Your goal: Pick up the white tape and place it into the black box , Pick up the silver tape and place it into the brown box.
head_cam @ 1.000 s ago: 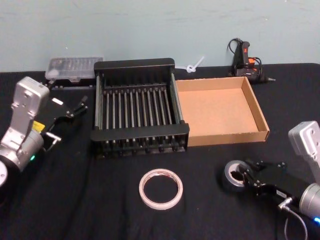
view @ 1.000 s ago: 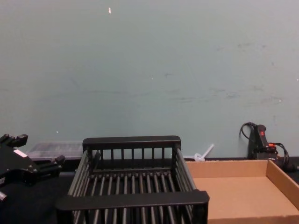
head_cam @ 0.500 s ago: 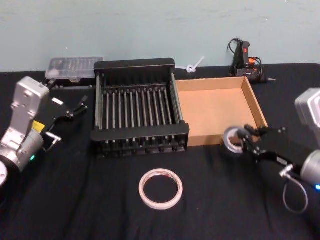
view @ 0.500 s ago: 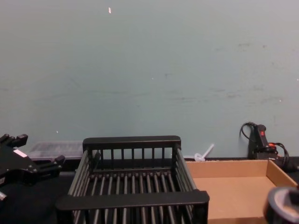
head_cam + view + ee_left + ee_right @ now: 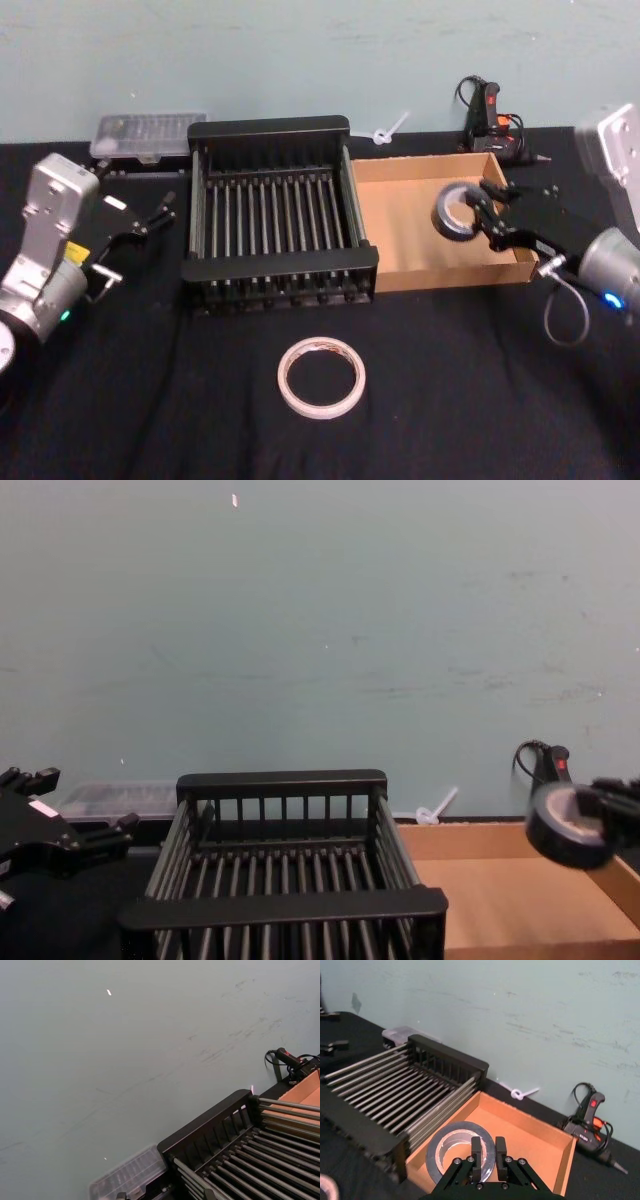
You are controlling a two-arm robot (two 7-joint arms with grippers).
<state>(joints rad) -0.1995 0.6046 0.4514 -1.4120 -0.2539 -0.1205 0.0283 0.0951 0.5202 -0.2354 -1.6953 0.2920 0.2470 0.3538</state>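
Silver tape [image 5: 455, 211], a dull grey roll with a pale core, hangs tilted above the brown box [image 5: 415, 250], its hole facing up and right. Your right gripper [image 5: 487, 214] pinches its rim. Your left gripper [image 5: 150, 217] waits, fingers apart, left of the black box [image 5: 270, 130]. White tape [image 5: 321, 377] lies flat near the desk's front edge.

Right end effector [image 5: 484, 214] raised, fingers clamped on load; left end effector [image 5: 150, 215] idle w/ fingers apart.

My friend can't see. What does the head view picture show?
The right gripper holds the silver tape up over the brown box. The white tape lies on the table in front of the black box, and the left gripper waits beside that box.
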